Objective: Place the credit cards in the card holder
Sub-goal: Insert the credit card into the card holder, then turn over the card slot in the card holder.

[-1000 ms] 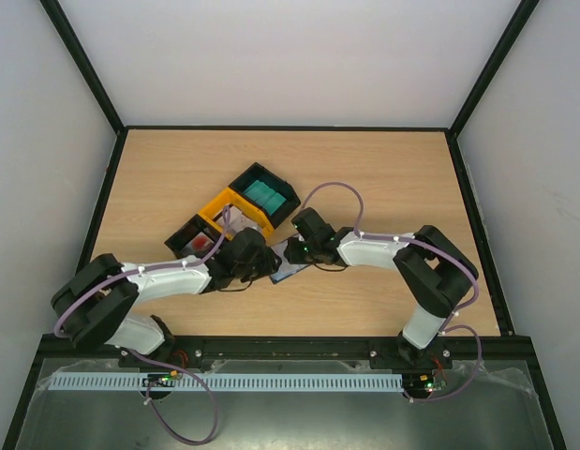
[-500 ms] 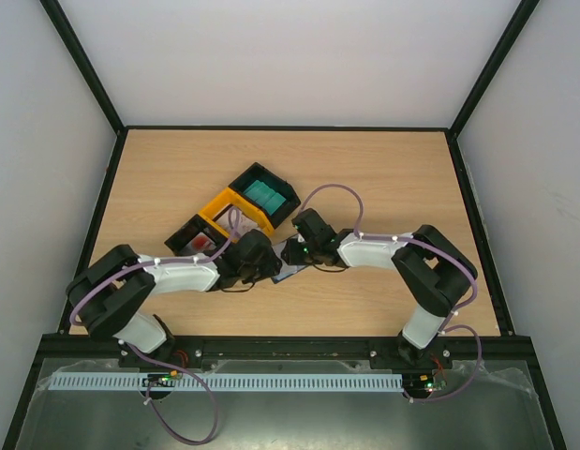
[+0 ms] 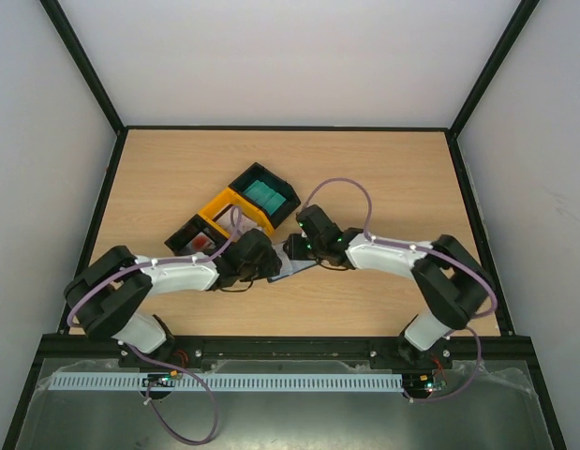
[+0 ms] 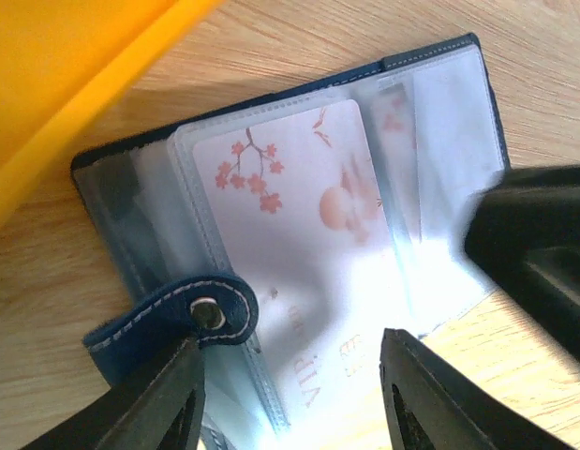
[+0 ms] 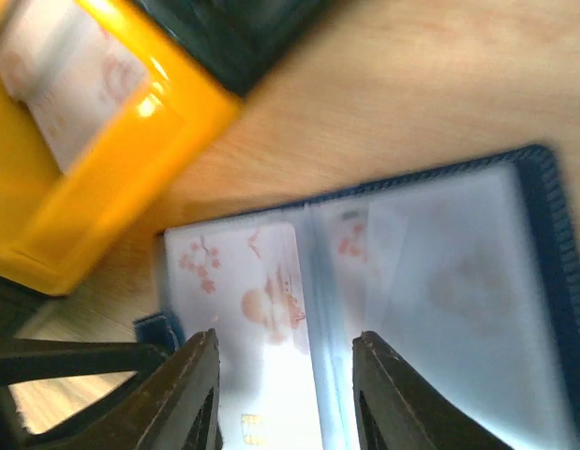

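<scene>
The navy card holder (image 4: pixel 430 58) lies open on the table, its clear sleeves up. A white credit card (image 4: pixel 299 225) with red blossoms sits in a sleeve. The clasp tab (image 4: pixel 182 317) curls up by my left gripper's left finger. My left gripper (image 4: pixel 290 398) is open over the holder's near edge. My right gripper (image 5: pixel 290 394) is open over the same holder (image 5: pixel 542 234), straddling the card (image 5: pixel 243 281) and the centre fold. In the top view the holder (image 3: pixel 291 267) lies between both grippers, mostly hidden.
A yellow tray (image 3: pixel 235 208) stands just behind the holder, with more cards (image 5: pixel 65 75) in it. A black tray with teal items (image 3: pixel 264 194) and a black tray with red-and-white cards (image 3: pixel 198 239) adjoin it. The right gripper's finger (image 4: pixel 533 244) shows in the left wrist view.
The left arm's elbow swung right early on. The right arm's elbow has shifted right and its gripper edged slightly back. The holder stays between the grippers.
</scene>
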Robot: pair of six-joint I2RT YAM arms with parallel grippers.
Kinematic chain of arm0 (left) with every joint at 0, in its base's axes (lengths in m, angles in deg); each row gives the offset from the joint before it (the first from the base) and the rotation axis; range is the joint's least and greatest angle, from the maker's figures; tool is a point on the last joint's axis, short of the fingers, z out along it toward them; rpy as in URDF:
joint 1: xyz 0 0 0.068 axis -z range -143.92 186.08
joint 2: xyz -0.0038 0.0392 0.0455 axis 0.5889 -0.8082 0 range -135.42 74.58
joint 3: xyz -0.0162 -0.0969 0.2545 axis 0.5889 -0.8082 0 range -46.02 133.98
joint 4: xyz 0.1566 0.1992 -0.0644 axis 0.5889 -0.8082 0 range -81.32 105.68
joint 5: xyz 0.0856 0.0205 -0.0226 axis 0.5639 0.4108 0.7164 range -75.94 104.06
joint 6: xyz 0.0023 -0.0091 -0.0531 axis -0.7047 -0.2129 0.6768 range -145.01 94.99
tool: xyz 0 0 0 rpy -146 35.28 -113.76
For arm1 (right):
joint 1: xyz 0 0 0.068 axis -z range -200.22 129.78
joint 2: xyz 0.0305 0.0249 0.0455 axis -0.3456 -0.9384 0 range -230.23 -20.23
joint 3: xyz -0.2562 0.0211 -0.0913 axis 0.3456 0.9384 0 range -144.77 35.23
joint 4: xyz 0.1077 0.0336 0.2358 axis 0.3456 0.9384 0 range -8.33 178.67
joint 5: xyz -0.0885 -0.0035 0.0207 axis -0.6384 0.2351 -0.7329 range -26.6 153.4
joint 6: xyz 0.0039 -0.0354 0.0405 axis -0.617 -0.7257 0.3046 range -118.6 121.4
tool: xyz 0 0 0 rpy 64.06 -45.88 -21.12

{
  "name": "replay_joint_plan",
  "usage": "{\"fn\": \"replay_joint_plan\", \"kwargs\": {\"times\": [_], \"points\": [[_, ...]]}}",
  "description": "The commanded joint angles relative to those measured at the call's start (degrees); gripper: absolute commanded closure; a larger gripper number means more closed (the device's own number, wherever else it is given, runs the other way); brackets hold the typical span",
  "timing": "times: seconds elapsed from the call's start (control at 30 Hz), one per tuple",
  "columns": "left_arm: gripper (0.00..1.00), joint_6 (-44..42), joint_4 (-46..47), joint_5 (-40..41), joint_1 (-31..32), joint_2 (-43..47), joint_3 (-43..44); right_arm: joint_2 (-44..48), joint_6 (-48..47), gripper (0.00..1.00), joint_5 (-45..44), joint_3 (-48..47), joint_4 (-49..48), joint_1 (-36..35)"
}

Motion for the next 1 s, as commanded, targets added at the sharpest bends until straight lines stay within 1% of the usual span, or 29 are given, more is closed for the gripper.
{"fn": "replay_joint_plan", "kwargs": {"times": [0.0,0.07,0.17,0.37,0.5,0.6,0.73,0.9,0.97], "points": [[0.44,-5.46,-5.37,0.26,-0.08,2.95,1.55,7.81,-2.50,0.57,-13.78,-0.27,5.70,-0.45],[0.42,-6.23,-6.61,0.62,-0.07,4.69,2.13,7.00,-4.18,0.52,-18.84,-0.65,7.82,-0.39],[0.39,-5.94,-7.95,2.14,-0.11,7.15,2.08,2.20,-6.51,0.51,-22.81,-3.98,11.67,-0.43],[0.36,-3.57,-9.66,3.81,-0.11,10.82,1.11,-7.25,-8.09,0.47,-22.73,-11.08,12.50,-0.72],[0.36,-2.21,-9.85,3.48,-0.06,13.39,-0.46,-10.65,-8.13,0.46,-26.34,-12.99,15.55,-3.02],[0.36,-1.48,-9.86,3.10,-0.08,14.61,-1.27,-11.40,-6.99,0.45,-28.59,-10.99,17.10,-4.28],[0.36,-0.93,-9.70,1.98,-0.04,15.30,-1.73,-10.61,-2.78,0.46,-32.06,-5.80,20.22,-5.32],[0.36,-0.28,-9.42,1.09,1.11,15.26,-1.96,-6.19,6.75,0.48,-34.47,1.90,21.40,-5.67],[0.37,0.15,-9.50,1.18,2.25,13.83,-1.39,-4.91,10.09,0.50,-32.51,3.82,20.85,-5.70]]}}
